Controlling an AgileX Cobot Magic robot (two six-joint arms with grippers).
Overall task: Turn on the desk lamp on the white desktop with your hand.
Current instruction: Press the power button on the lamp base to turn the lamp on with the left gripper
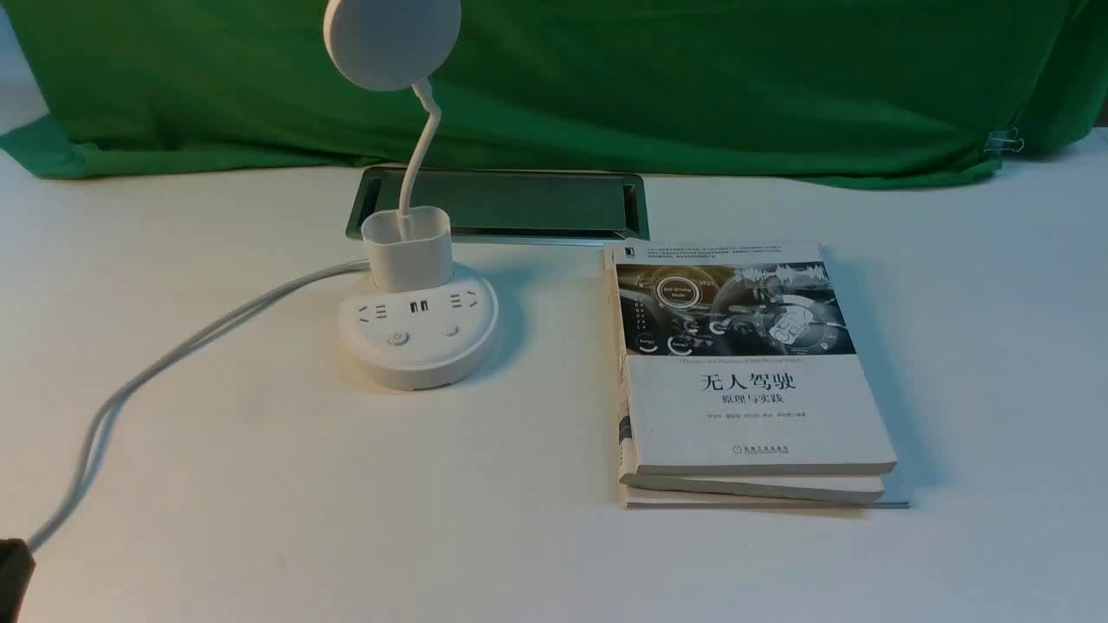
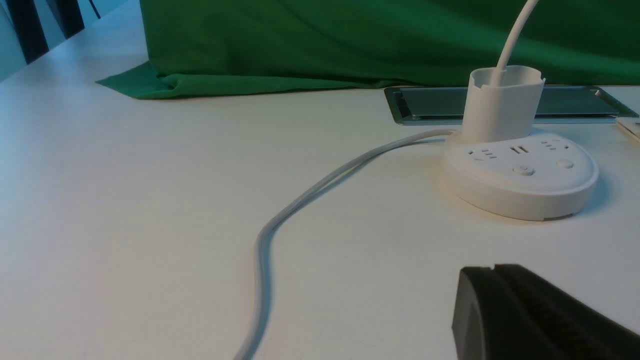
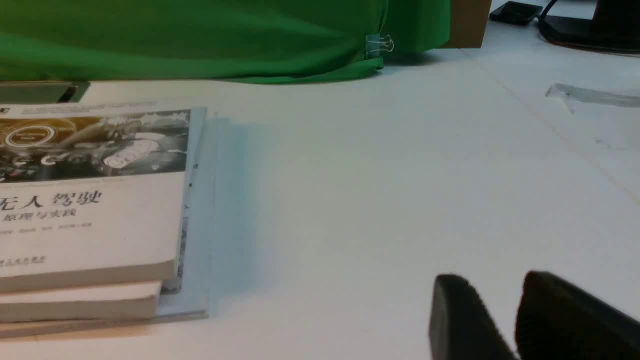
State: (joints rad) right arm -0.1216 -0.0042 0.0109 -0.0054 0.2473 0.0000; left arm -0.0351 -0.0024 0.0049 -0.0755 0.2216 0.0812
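Note:
The desk lamp stands left of centre on the white desktop (image 1: 260, 484). It has a round base (image 1: 418, 333), a cup holder (image 1: 407, 247), a thin bent neck and a disc head (image 1: 391, 39). Two buttons (image 1: 397, 338) (image 1: 449, 330) sit on the front of the base, also seen in the left wrist view (image 2: 523, 170). My left gripper (image 2: 495, 270) is shut on nothing, low over the desktop, well short of the base (image 2: 520, 175); only a dark corner of it (image 1: 13, 571) shows in the front view. My right gripper (image 3: 495, 279) is open and empty, over bare desktop right of the books.
The lamp's white cable (image 1: 173, 359) runs from the base across the desktop toward my left gripper. Stacked books (image 1: 744, 372) lie right of the lamp. A metal-framed hatch (image 1: 502, 206) sits behind the lamp, with green cloth (image 1: 692, 86) along the back.

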